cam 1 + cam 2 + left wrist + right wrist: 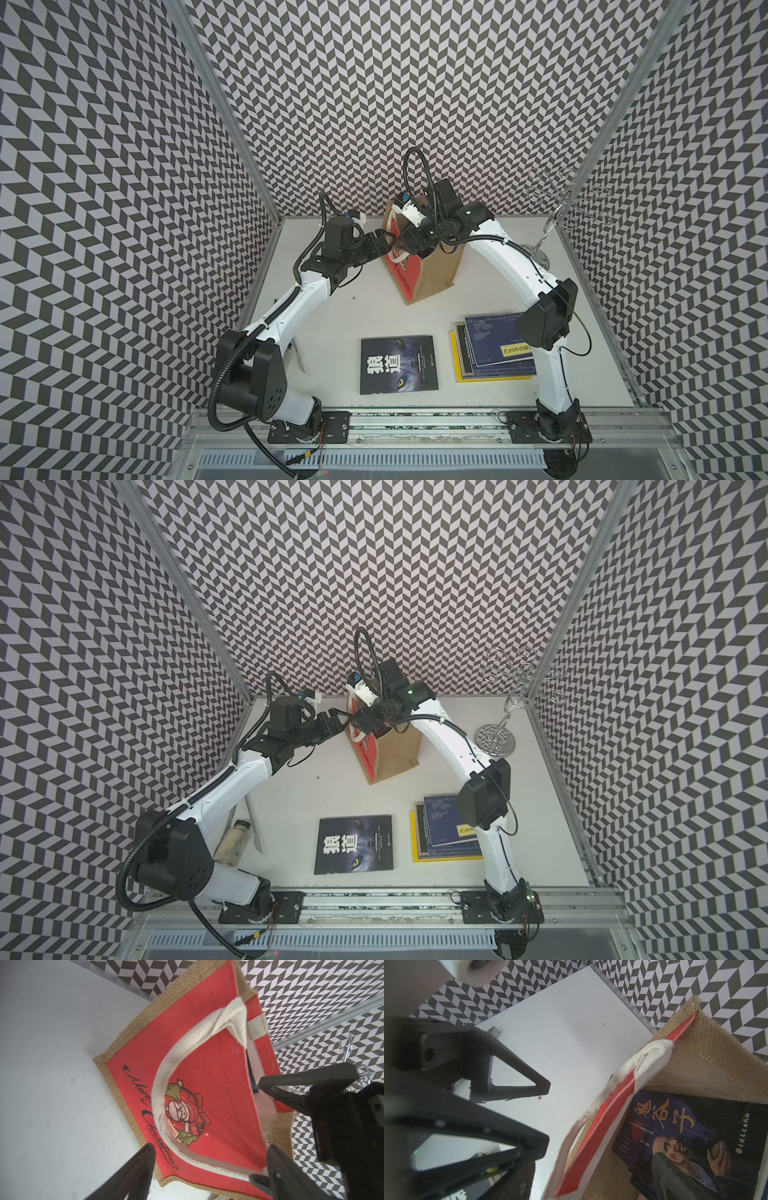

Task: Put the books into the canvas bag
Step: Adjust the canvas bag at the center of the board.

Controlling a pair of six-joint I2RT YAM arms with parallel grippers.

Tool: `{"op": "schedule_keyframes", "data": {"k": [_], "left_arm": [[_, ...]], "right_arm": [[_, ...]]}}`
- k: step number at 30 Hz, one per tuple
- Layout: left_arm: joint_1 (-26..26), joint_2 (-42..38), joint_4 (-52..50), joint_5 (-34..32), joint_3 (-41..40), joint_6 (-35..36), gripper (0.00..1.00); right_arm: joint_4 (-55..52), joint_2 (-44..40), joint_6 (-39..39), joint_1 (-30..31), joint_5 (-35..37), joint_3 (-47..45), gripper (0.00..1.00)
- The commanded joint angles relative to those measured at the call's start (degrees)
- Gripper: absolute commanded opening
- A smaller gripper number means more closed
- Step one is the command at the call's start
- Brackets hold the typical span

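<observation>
Left wrist view, canvas bag (207,1064) reads "Merry Christmas" — both jaws apart, gripping nothing.

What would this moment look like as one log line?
left gripper: open at canvas bag rim | right gripper: open, empty | one book inside | wolf-eye book on table

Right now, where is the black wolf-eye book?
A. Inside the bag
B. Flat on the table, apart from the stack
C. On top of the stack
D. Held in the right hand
B: in both top views the wolf-eye book lies flat on the table, with a bare gap between it and the stack, and well short of the bag.
</observation>
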Motion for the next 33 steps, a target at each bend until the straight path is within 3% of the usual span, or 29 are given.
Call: {"op": "schedule_keyframes", "data": {"k": [1, 2, 8, 12, 16, 17, 19, 23, 33], "left_arm": [[-0.5, 0.2, 1.8, 1.6, 3.0, 0.2, 0.84], [-0.6, 0.2, 1.8, 1.6, 3.3, 0.2, 0.84], [-1.0, 1.0, 1.2, 1.9, 4.4, 0.1, 0.85], [-1.2, 1.2, 0.4, 2.1, 5.3, 0.5, 0.85], [-1.3, 1.0, -1.2, 1.5, 6.6, 1.5, 0.86], [-1.4, 0.9, -1.4, 1.3, 6.7, 1.8, 0.86], [-1.7, 0.8, -1.9, 0.8, 7.3, 2.3, 0.86], [-3.3, 1.7, -4.2, -1.6, 9.3, 4.2, 0.86], [-6.6, 3.5, -6.7, -5.4, 10.9, 5.8, 0.86]], "right_arm": [[5.9, -4.6, 2.3, -1.4, -0.8, -2.5, 0.87], [7.2, -5.9, 3.7, -2.6, -1.6, -3.2, 1.00], [9.1, -11.5, 5.0, -4.9, 2.2, -4.4, 1.00], [11.1, -14.8, 5.0, -8.6, -4.3, -6.8, 0.99], [0.6, -9.5, 3.9, -11.8, -7.5, 3.6, 1.00], [-2.8, -7.7, 2.2, -11.7, -5.3, 7.4, 1.00], [-0.2, -7.6, 4.8, -11.8, 1.9, 5.6, 0.99], [-6.9, -0.3, 7.1, -12.0, 2.8, 15.0, 1.00], [-7.4, -2.8, 6.0, -9.0, 12.6, 5.8, 0.99]]}}
